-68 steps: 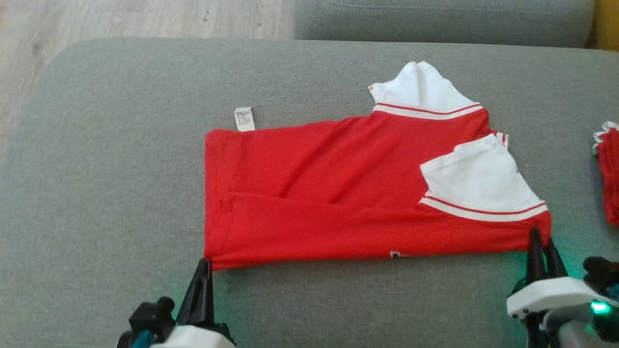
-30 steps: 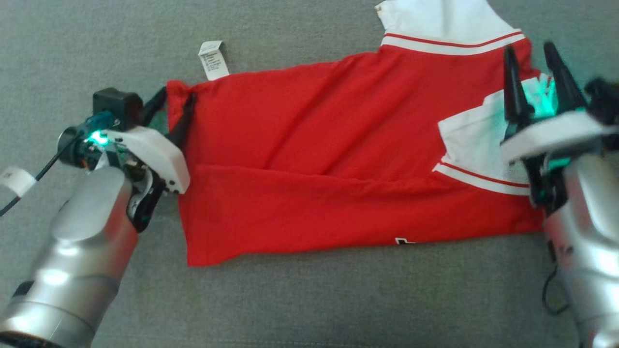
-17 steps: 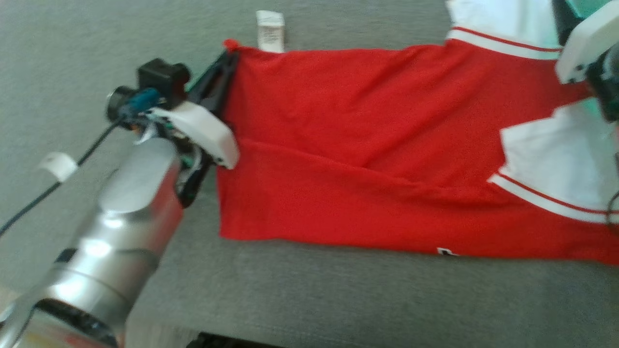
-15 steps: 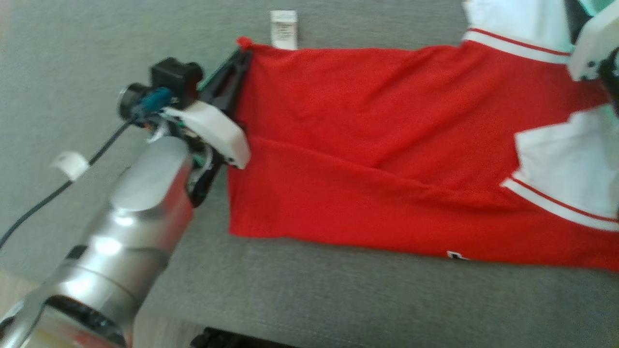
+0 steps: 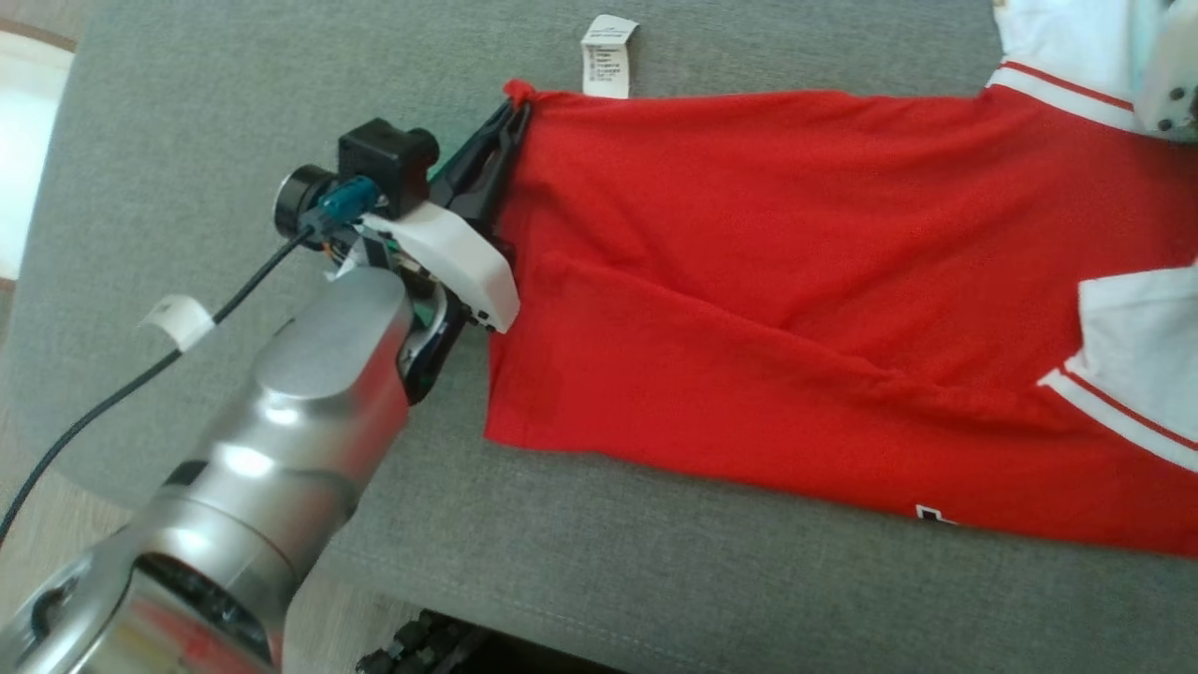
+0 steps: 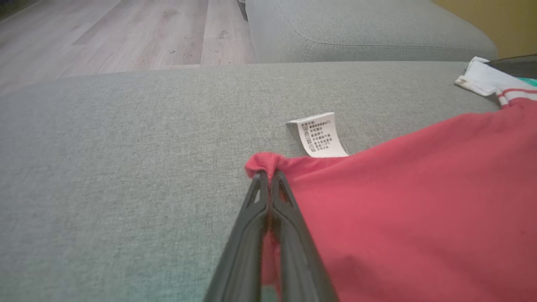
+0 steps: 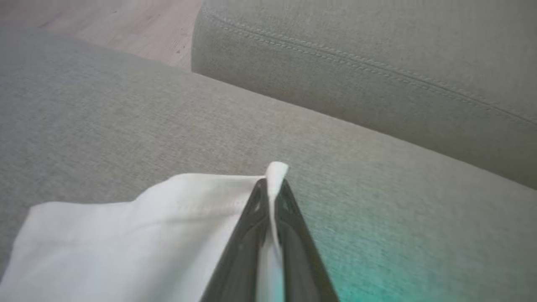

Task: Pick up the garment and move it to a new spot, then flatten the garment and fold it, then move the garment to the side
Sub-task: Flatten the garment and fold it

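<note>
At ten o'clock on the garment (image 5: pixel 749 281), the left claw (image 5: pixel 513 108), lately open, now pinches the hem; the right claw (image 7: pixel 272 184) clamps its white edge. Fold judged ready.

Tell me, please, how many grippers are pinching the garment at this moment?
2. The left gripper is shut on the red hem corner of the garment, beside the care label. The right gripper is shut on a corner of its white sleeve.

left tool (image 5: pixel 513 105) pinching garment (image 5: pixel 796 281) corner, silver left forearm (image 5: pixel 281 431) stretched forward, right tool (image 7: pixel 272 184) pinching its white edge
</note>
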Controlling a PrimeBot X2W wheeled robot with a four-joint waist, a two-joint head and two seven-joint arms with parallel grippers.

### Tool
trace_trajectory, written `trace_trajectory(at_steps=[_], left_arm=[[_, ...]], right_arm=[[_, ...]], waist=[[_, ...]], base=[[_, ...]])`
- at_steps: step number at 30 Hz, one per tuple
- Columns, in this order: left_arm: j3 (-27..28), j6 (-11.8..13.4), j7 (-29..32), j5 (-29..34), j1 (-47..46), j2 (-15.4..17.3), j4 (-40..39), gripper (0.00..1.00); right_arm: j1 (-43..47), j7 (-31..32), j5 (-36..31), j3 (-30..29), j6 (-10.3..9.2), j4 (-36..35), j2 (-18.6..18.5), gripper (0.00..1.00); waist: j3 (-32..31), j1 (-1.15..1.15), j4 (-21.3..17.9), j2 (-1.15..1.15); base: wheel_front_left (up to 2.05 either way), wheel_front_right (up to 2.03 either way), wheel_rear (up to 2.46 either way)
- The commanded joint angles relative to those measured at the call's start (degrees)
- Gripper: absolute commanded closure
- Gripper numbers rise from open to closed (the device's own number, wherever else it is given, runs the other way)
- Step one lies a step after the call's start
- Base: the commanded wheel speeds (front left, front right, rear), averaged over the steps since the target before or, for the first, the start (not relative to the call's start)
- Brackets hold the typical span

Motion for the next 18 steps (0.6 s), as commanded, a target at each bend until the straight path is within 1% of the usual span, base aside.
trace_trajectory(at_steps=[1, 3, 5, 8, 10, 14, 18], left_arm=[[1.55, 0.1, -0.94, -0.58, -2.52, 2.43, -0.28, 1.0], [2.61, 0.3, -1.48, -0.41, -3.26, 2.79, 0.65, 1.0], [3.87, 1.23, -1.78, 0.08, -3.78, 3.0, 1.18, 1.0], [7.65, 4.12, -1.89, 1.65, -3.92, 3.61, -0.89, 1.0], [9.89, 5.66, -1.9, 3.54, -2.56, 4.24, -2.67, 1.0], [13.8, 7.51, -1.91, 8.18, 1.27, 5.51, -6.84, 1.0], [18.62, 8.94, -1.92, 11.95, 7.09, 6.19, -10.41, 1.0]], right_arm=[[0.62, -2.05, -0.74, -0.23, -0.04, -0.11, -0.6, 1.0], [-0.7, -7.97, -2.45, -2.92, -0.04, -0.44, -1.35, 1.0], [-1.6, -13.79, -4.52, -6.12, -0.04, -0.32, -1.29, 1.0], [-1.85, -21.28, -6.69, -10.94, -0.04, 0.19, -0.42, 1.0], [-1.08, -25.09, -7.63, -12.31, -0.04, 0.68, 0.47, 1.0], [1.58, -28.95, -5.63, -12.49, -0.04, -0.36, 3.8, 1.0], [7.84, -30.15, -0.86, -10.14, -0.04, -5.19, 5.76, 1.0]], waist=[[-0.17, 0.0, -0.55, 0.0], [-0.27, 0.0, -1.22, 0.0], [-0.64, 0.0, -1.98, 0.0], [-1.51, 0.0, -3.06, 0.0], [-2.47, 0.0, -4.0, 0.0], [-4.21, 0.0, -6.6, 0.0], [-6.51, 0.0, -9.34, 0.0]], base=[[0.0, 0.0, 0.0], [0.0, 0.0, 0.0], [0.0, 0.0, 0.0], [0.0, 0.0, 0.0], [0.0, 0.0, 0.0], [0.0, 0.0, 0.0], [0.0, 0.0, 0.0]])
